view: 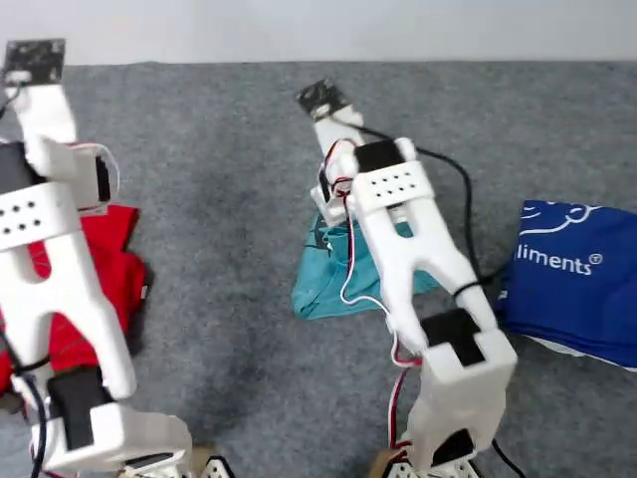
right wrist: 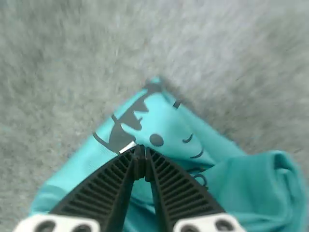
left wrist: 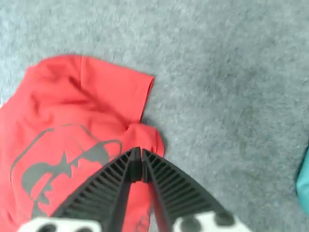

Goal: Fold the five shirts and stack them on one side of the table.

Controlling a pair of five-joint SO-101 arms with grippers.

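Note:
A red shirt point(view: 111, 269) with a grey print lies spread at the table's left. My left gripper point(left wrist: 137, 155) is shut well above the red shirt point(left wrist: 72, 121), with no cloth visible between its fingers. A teal shirt point(view: 323, 284) lies crumpled in the middle of the table, partly hidden under the right arm. My right gripper point(right wrist: 140, 151) is shut with its tips on the teal shirt point(right wrist: 159, 121), where the cloth seems pinched beside its dark print. A folded blue shirt point(view: 577, 279) with white print lies at the right edge.
Grey felt covers the table point(view: 219, 149). A white edge point(view: 572, 349) shows under the blue shirt's near side. The teal shirt's edge point(left wrist: 304, 188) appears in the left wrist view. Bare felt lies between the red and teal shirts and along the far side.

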